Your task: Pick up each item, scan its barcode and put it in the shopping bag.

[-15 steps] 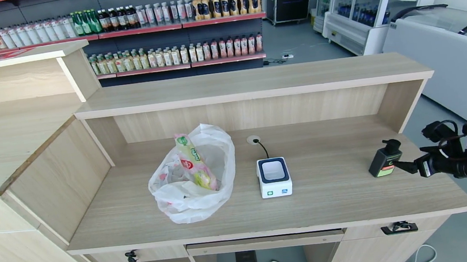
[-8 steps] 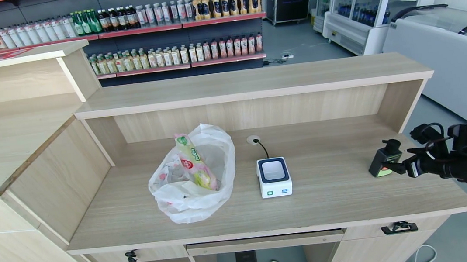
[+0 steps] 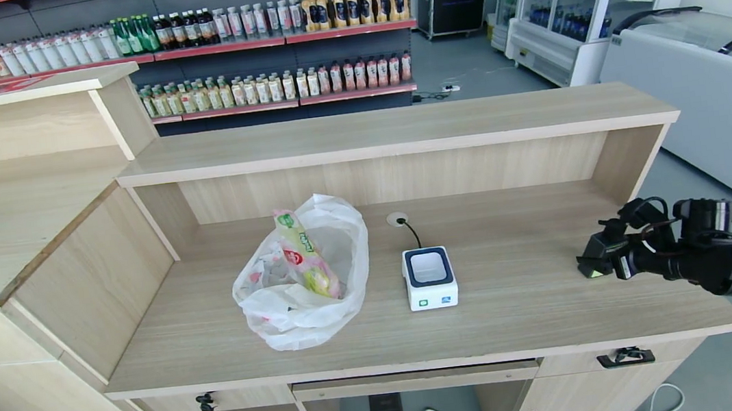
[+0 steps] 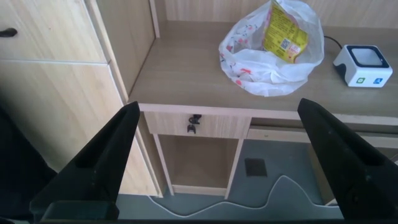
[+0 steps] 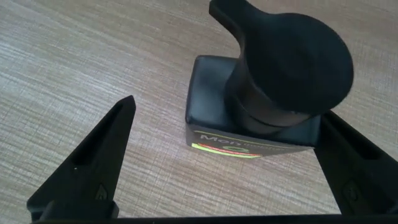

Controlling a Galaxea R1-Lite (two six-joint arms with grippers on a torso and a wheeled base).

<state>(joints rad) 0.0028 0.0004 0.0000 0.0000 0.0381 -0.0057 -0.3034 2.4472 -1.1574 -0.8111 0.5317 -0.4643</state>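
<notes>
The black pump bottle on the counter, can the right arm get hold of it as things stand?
Probably yes: the right gripper is open with a finger on each side of the black pump bottle, nothing between.

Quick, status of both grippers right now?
Left gripper: open, holding nothing.
Right gripper: open, one finger on either side of the black pump bottle, not closed on it.

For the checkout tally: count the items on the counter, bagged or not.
2. A snack packet sticks out of the shopping bag; a black pump bottle stands at the counter's right end, inside the open right gripper. The bag may hide more.
</notes>
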